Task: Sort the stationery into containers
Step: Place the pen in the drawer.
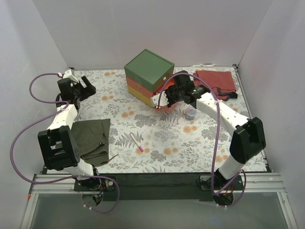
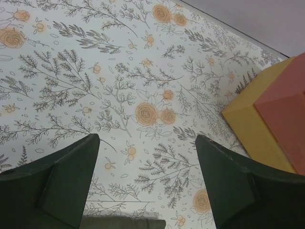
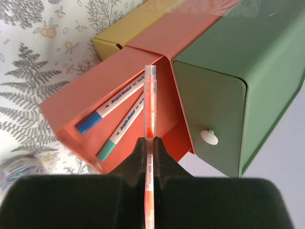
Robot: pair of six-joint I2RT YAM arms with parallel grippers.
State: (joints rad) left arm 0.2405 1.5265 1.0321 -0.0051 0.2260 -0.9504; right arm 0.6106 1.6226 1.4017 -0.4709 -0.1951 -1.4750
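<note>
The containers are a stack: green drawer [image 1: 148, 67] on top, red drawer [image 1: 143, 90], yellow drawer [image 1: 134, 93] below. The red drawer [image 3: 90, 98] is pulled open and holds two white pens, one blue-capped [image 3: 107, 109] and one green-capped [image 3: 121, 129]. My right gripper [image 3: 150, 140] is shut on a thin orange-red pen [image 3: 150, 102], held over the open drawer beside the green drawer's white knob [image 3: 208, 137]. It can't be made out in the top view [image 1: 167, 98]. A pink pen [image 1: 137, 142] lies on the table. A small round grey piece [image 1: 190, 113] sits near the right arm. My left gripper [image 2: 147, 143] is open and empty above the table.
An olive cloth [image 1: 93, 136] lies by the left arm, and its edge shows in the left wrist view [image 2: 124, 223]. A red cloth [image 1: 217, 81] lies at the back right. Purple cables loop around both arms. White walls enclose the floral table [image 1: 157, 124].
</note>
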